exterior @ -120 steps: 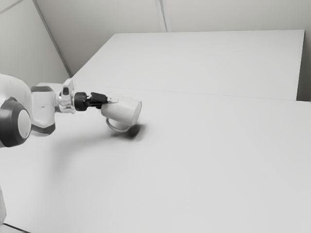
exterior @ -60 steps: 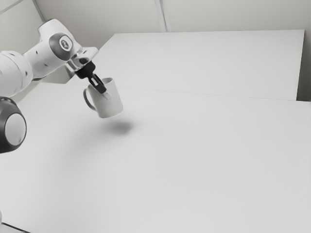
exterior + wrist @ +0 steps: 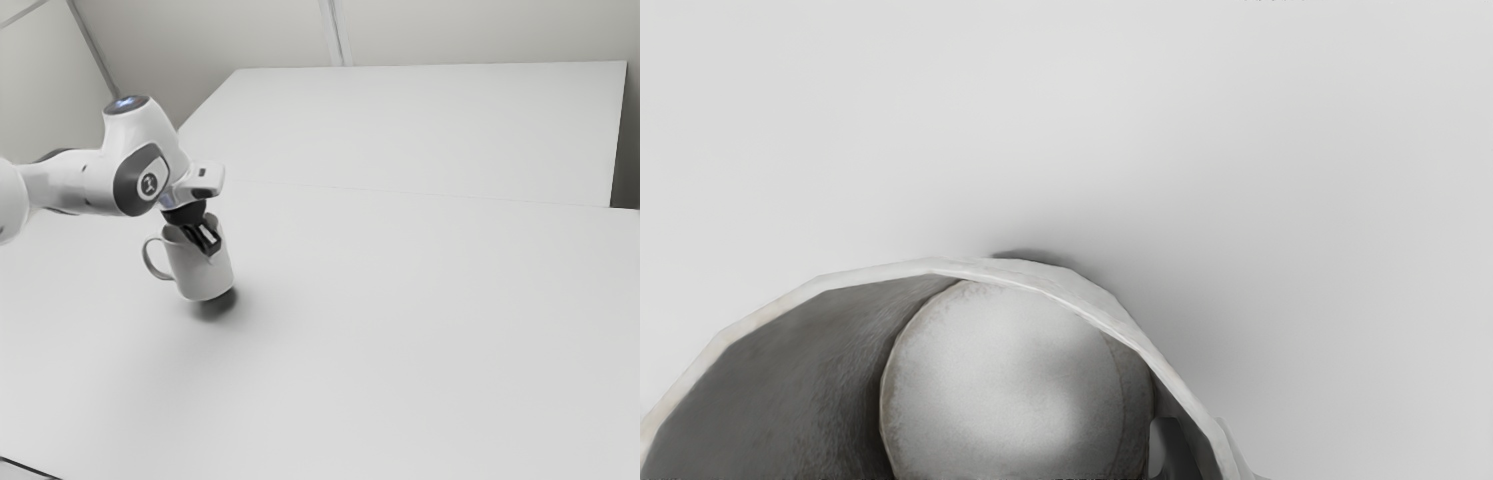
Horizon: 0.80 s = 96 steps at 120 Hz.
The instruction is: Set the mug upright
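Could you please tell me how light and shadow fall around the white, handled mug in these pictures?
Exterior view: a dark, soft-edged shadow lies below the white mug on the smooth pale tabletop; wrist view: the mug's inner wall is dark grey, its floor brighter with grey patches.

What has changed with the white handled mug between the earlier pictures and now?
The mug moved toward the exterior view's left and turned from nearly sideways to nearly upright, its handle now on that side. The black two-finger pincer tipped downward; its hold on the mug stayed.
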Motion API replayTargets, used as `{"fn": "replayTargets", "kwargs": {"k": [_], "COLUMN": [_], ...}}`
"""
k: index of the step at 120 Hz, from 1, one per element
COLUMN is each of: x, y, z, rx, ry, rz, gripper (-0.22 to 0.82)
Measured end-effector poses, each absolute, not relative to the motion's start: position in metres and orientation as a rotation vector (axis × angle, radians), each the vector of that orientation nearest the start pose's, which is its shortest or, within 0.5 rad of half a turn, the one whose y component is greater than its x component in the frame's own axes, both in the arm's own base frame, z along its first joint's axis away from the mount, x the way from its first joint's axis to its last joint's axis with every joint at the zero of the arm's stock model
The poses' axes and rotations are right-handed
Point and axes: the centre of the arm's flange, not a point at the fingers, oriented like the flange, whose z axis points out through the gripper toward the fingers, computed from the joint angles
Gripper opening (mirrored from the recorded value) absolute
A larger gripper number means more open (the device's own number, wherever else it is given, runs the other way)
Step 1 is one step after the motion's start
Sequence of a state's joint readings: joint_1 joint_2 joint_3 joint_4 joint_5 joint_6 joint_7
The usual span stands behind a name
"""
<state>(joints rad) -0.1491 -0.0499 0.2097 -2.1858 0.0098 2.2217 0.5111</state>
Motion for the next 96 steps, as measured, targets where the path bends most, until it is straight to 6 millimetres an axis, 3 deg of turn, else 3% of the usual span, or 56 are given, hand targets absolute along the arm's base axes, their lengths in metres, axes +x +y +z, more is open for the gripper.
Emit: {"fn": "replayTargets", "kwargs": {"k": [21, 48, 69, 84, 92, 96], "x": [0.505, 0.496, 0.497, 0.498, 0.499, 0.503], "y": [0.010, 0.002, 0.002, 0.002, 0.002, 0.003], "z": [0.402, 0.384, 0.380, 0.382, 0.393, 0.413], "rx": [-3.069, -3.108, -3.125, -3.131, -3.133, -3.133], "ry": [0.521, 0.289, 0.145, 0.064, 0.030, 0.013], "rz": [-0.221, -0.251, -0.267, -0.281, -0.309, -0.343], "gripper": [-0.16, -0.16, 0.21, 0.38, 0.43, 0.46]}}
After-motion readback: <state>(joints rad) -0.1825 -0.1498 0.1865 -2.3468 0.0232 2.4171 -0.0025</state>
